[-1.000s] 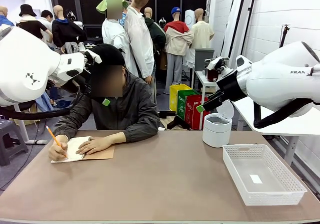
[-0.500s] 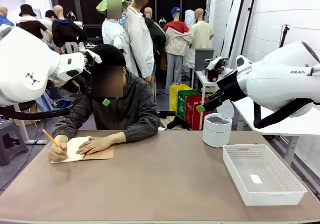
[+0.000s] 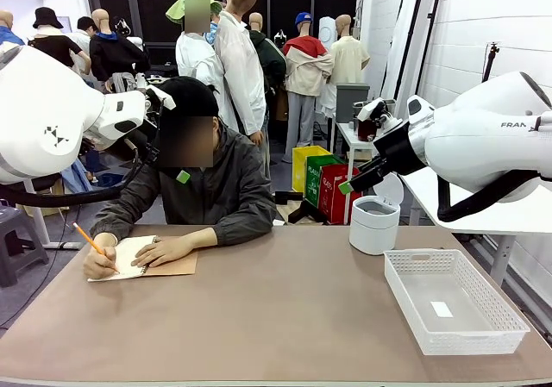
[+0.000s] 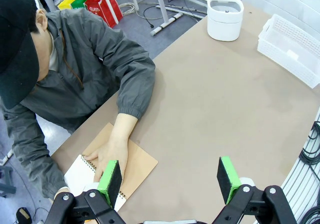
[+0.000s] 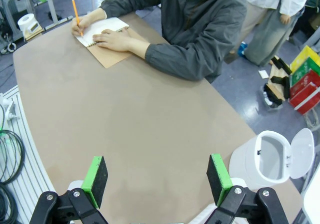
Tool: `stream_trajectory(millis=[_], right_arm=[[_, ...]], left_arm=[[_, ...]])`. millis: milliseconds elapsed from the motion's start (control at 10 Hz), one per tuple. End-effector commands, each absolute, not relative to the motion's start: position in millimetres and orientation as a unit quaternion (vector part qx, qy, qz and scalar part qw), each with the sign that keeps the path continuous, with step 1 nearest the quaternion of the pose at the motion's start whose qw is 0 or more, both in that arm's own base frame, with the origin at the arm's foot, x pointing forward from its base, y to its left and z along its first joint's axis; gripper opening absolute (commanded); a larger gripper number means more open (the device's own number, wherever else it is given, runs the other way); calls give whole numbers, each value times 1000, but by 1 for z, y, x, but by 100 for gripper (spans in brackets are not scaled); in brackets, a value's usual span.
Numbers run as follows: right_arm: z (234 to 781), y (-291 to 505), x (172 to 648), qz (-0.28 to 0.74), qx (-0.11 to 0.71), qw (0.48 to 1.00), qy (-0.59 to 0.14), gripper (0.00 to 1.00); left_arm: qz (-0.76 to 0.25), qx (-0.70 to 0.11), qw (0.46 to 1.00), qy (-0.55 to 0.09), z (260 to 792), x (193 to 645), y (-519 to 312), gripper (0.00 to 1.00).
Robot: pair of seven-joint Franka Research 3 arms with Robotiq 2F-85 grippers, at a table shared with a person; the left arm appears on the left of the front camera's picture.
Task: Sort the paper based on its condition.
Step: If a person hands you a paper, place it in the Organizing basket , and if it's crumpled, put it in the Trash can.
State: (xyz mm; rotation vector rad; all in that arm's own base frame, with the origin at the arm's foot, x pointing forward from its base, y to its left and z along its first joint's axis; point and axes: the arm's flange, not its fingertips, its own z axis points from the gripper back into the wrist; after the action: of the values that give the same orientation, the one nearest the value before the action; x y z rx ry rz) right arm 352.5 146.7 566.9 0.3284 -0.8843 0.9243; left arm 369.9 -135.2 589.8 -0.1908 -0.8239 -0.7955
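White notebook page (image 3: 131,251) under person's hand (image 3: 166,251), long axis left-right | left tool (image 4: 169,166) apart | right tool (image 5: 156,164) apart

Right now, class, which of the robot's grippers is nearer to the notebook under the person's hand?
Left. The left gripper hangs open over the table near the notebook; the right gripper hangs open at the other end, by the white bin.

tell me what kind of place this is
Likely a robotics lab or test workshop: a white left arm and right arm flank a brown table where a person writes in a notebook, with a white basket and lidded bin set out.
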Motion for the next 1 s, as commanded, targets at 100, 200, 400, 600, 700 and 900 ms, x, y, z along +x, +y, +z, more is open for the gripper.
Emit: stream_trajectory(millis=[100,200,400,600,700,900], right_arm=[[567,147,352,431,156,789,-409,100],[567,147,352,431,156,789,-409,100],[567,147,352,431,156,789,-409,100],[567,147,352,431,156,789,-409,100],[567,147,352,431,156,789,-409,100],[567,147,352,431,156,789,-409,100]], left_arm=[[-369,-89,840,-388,590,370,-135,100],[-369,-89,840,-388,590,370,-135,100],[-369,-89,840,-388,590,370,-135,100],[-369,-89,840,-388,590,370,-135,100],[-369,-89,840,-388,590,370,-135,100],[-369,-89,840,-388,590,370,-135,100]])
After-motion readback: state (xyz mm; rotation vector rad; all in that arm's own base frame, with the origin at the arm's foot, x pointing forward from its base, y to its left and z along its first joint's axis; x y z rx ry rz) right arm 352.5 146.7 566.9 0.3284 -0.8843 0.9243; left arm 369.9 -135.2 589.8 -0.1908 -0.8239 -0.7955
